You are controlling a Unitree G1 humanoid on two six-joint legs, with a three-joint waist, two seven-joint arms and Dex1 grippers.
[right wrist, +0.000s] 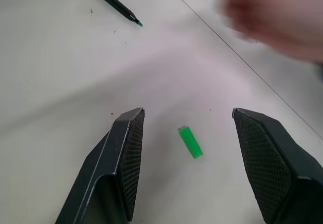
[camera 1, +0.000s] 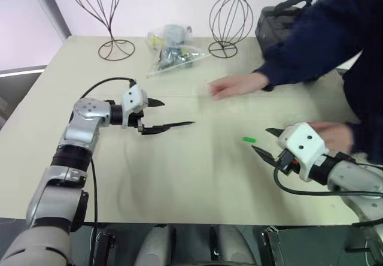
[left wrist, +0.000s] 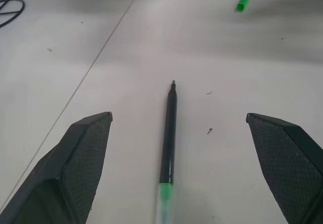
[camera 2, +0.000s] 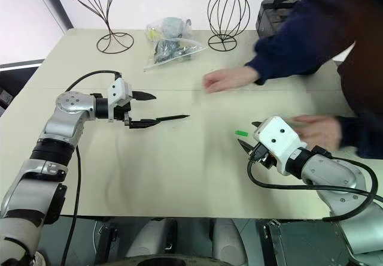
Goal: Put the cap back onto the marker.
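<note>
Both grippers stand open and empty: the left gripper [left wrist: 176,128] straddles the marker [left wrist: 169,133], whose long axis runs straight out between its jaws at centre frame. The right gripper [right wrist: 189,128] brackets the cap [right wrist: 190,142], lying loose on the surface [camera 1: 179,176] and nearer that arm.

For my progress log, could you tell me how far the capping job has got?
Nothing is done yet. The cap lies on the table, apart from the marker. Both the left gripper and the right gripper are open and hold nothing. Picking up, aligning and capping remain.
</note>
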